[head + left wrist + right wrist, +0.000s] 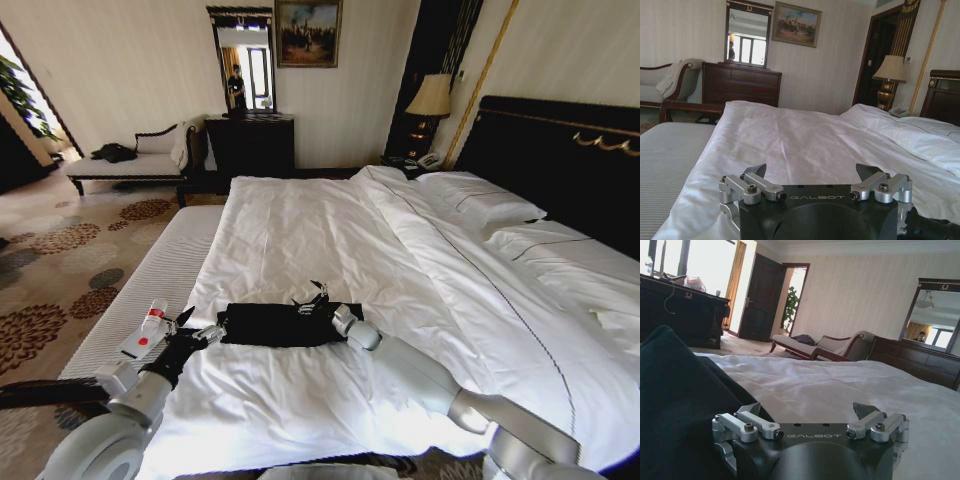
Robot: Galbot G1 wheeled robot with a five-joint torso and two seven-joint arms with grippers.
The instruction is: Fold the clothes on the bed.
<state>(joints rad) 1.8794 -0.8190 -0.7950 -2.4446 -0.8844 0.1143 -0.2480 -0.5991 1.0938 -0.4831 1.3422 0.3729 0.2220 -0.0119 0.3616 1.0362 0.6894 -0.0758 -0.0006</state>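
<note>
Hotel bedroom, white duvet (300,240) spread over the bed (560,330). Black T-shirt (275,323) already a narrow band; further folds likely left. Left end effector (197,327) at its 9 o'clock end, right end effector (318,298) at its 1 o'clock edge, both open, gripping nothing.

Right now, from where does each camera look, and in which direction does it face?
Head view: above the bed's long side, facing down at the black T-shirt on the bed; both arms show.
Left wrist view: behind the open left gripper, facing the dresser.
Right wrist view: behind the open right gripper, beside the T-shirt, facing the chaise.
All views share the bed.
</note>
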